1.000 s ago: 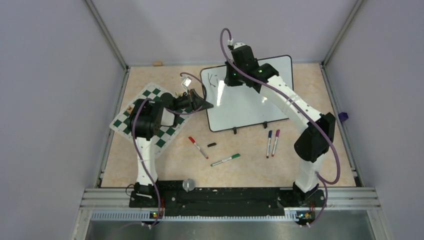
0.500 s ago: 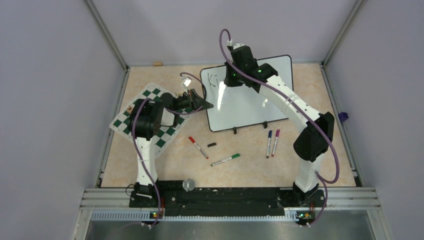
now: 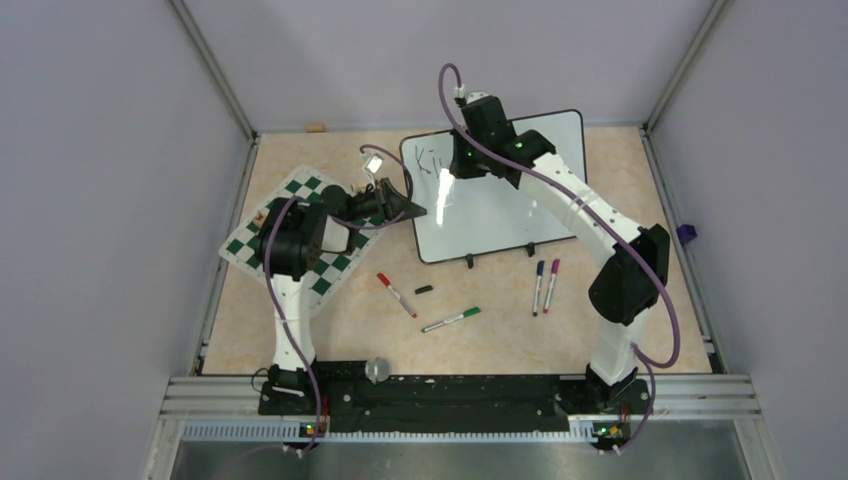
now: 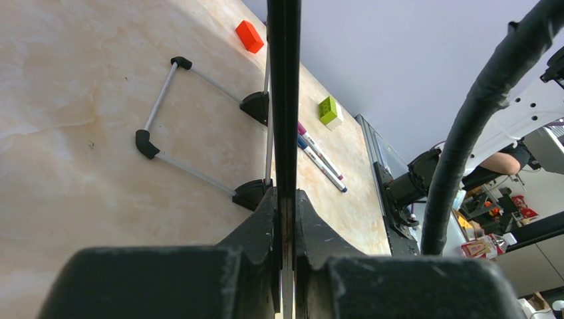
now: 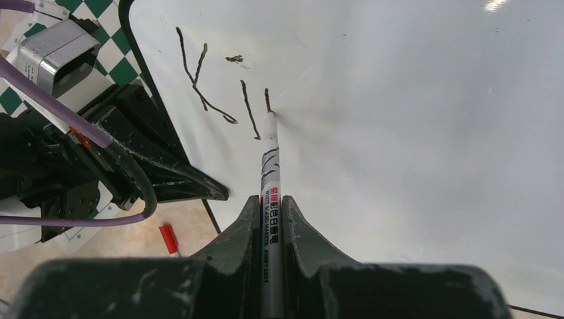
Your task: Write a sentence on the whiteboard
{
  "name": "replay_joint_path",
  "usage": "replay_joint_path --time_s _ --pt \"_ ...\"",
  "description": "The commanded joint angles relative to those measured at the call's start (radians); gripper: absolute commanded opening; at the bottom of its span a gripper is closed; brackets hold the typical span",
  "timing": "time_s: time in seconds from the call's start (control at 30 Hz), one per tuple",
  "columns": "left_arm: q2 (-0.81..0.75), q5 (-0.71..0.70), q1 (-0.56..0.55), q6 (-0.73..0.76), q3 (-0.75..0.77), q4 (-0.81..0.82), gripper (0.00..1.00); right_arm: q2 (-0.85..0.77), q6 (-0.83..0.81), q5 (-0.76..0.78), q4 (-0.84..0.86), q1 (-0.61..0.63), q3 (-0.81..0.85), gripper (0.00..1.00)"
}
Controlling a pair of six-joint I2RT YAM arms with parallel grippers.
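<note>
Mia: What is the left gripper (image 4: 284, 199) doing?

Sam: Its fingers are shut tight on the left edge of the whiteboard (image 3: 500, 205), just beside the chess mat (image 3: 300, 235). That stops the board from sliding. The board lies at the far middle of the table.

Mia: What is new?

Sam: A second ago there was a "K" near the top left corner and not much else. Now the sentence (image 5: 219, 100) has short new lines next to the "K". The words are growing, but only the start is there.

Mia: And the right gripper (image 5: 269, 212)?

Sam: It pinches a marker (image 5: 269, 166). The tip touches the board at the end of the newest line.

Mia: Is there room to go on?

Sam: Lots. To the right of the tip the board is white all the way to its black frame. The letters sit close to the left edge and the left gripper, so the marker should go right. The spare pens (image 3: 545, 285) lie in front of the board, well apart from the tip.
</note>
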Motion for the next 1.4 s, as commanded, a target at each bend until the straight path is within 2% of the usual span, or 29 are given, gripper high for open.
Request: replay_joint_path --time_s 0.0,1.37 --pt "-0.034 0.098 -0.018 0.008 -0.002 0.087 0.00 -0.042 -0.014 0.014 0.002 -0.007 -0.019 0.00" --pt "-0.029 0.091 -0.018 0.002 0.013 0.087 0.00 0.024 -0.056 -0.035 0.005 -0.026 0.129 0.00"
